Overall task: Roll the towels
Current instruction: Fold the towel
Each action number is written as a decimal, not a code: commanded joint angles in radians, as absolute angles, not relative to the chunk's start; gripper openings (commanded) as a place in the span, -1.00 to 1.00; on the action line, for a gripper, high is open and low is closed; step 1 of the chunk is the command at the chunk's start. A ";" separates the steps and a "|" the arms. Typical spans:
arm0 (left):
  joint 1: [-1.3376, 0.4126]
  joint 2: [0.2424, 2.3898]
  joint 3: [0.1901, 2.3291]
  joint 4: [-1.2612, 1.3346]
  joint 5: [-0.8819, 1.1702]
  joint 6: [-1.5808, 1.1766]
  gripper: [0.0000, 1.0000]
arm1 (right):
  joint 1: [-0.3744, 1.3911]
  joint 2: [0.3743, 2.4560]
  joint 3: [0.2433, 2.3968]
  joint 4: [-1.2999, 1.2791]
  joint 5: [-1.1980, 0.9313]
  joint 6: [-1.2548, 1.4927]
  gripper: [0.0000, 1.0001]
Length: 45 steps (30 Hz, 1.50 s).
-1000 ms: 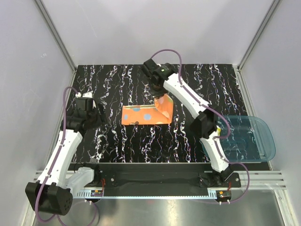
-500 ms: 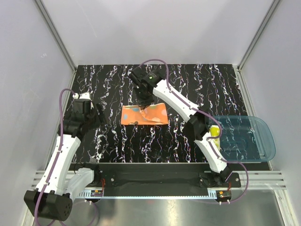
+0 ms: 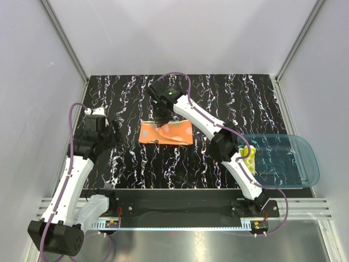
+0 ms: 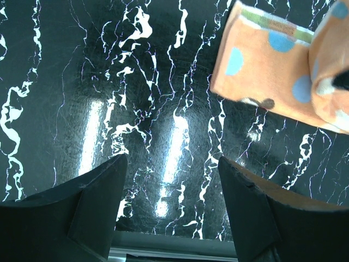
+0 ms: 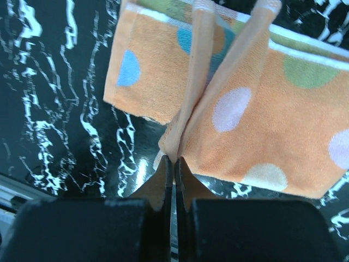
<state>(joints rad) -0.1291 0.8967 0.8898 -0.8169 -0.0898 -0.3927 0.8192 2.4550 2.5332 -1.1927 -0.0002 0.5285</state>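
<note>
Lying in the middle of the black marbled worktop (image 3: 180, 164), the soft orange towel with blue dots (image 3: 165, 132) is being folded over. The right gripper (image 5: 173, 159) has its fingers pressed together, pinching a raised fold of cloth. The left gripper (image 4: 169, 180) hangs beside the towel, fingers spread, holding nothing. Next, I think, the pinched edge must go across and down flat.

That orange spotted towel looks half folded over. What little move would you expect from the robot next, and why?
Probably the right gripper, shut on a pinched edge of the orange towel, carries it a bit further left across the cloth. The fold reaches only partway, and the open left gripper waits off to the side.
</note>
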 commanded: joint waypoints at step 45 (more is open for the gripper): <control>-0.235 1.589 1.092 -0.512 -0.006 -0.538 0.31 | 0.492 1.945 1.535 -0.611 -0.328 0.465 0.38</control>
<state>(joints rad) -0.2321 1.5505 1.0420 -0.5869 -0.0216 -0.5091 0.4850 1.9472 1.5230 -0.6369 -0.2821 0.5171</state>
